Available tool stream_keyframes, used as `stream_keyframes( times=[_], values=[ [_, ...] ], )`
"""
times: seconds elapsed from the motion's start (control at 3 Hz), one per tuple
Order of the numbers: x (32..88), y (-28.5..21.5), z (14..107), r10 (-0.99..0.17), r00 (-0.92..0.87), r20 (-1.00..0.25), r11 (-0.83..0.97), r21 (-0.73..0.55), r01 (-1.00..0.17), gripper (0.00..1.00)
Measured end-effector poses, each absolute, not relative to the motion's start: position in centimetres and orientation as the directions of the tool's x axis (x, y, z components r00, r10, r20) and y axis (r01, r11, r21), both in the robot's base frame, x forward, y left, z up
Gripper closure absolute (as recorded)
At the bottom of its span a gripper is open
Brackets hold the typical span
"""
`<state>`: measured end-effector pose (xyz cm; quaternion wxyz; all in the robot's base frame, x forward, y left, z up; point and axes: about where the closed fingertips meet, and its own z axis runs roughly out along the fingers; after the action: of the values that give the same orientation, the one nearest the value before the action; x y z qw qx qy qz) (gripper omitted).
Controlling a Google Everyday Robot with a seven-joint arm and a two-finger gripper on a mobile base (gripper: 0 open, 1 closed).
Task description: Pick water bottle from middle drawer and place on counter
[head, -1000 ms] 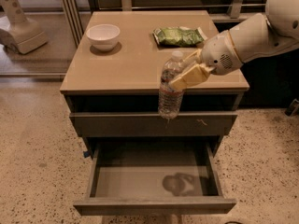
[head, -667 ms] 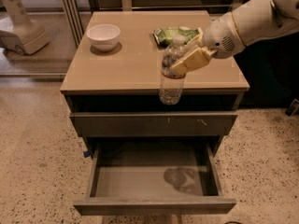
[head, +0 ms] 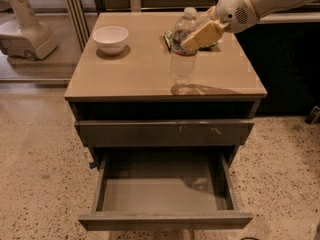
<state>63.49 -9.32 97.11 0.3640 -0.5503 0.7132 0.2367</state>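
Carrying the water bottle (head: 183, 59) up and back, the arm now has it over the surface (head: 135, 74) rather than out in front of the cabinet's edge, where it hung a second ago above the open middle drawer (head: 165, 220). The hand (head: 192, 39) pinches the bottle's upper body just below the white cap, its tan fingers (head: 204, 33) pressed against the ribbed plastic, and the bottle hangs nearly upright with a slight lean. Its base sits very close to the surface, right over its own shadow near the front right part; whether it is touching yet, I cannot tell. The drawer below stays pulled out, its grey floor bare, so the picking half of the task looks finished. What remains, in my judgement, is the set-down: lower the last bit, spread the fingers, draw away without tipping the bottle. A white bowl (head: 110, 38) stands well apart to the left, and a green packet (head: 169, 38) lies just behind the bottle, close enough that the release should avoid nudging the bottle backwards.
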Motion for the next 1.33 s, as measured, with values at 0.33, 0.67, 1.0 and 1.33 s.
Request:
stream_keyframes(
  times=[0.33,0.67,1.0,1.33],
  values=[
    [66.1,-9.1,96.8,-0.611,-0.144,-0.778,0.289,-0.050,-0.956,1.00],
    [67.3,-9.1,96.1,-0.609,-0.167,-0.775,0.297,-0.027,-0.955,1.00],
    [68.0,-9.1,95.1,-0.606,-0.190,-0.773,0.300,-0.001,-0.954,1.00],
    [68.4,-9.0,93.3,-0.592,-0.209,-0.779,0.299,0.028,-0.954,1.00]
  ],
)
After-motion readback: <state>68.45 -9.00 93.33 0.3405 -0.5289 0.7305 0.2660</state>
